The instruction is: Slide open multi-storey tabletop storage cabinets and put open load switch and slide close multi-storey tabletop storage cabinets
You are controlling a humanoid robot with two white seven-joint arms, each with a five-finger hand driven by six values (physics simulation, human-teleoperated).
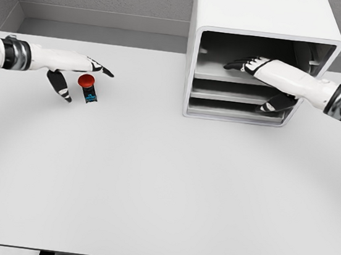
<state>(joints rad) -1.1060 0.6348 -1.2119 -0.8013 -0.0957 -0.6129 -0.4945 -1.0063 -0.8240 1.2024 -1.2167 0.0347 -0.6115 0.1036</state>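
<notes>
The load switch (88, 88), a small black body with a red round button on top, stands on the white table (150, 187) at the left. My left hand (80, 76) hovers right over it, fingers spread, thumb hanging down beside it, not closed on it. The white storage cabinet (260, 57) stands at the back right with its front open, showing shelves. My right hand (257, 82) reaches into the cabinet, fingers extended flat over the upper shelf (218, 71) and thumb down near the lower shelf, gripping nothing that I can see.
A grey wall runs behind the table. The table's front edge lies near the bottom of the view. The cabinet's open face looks straight toward me.
</notes>
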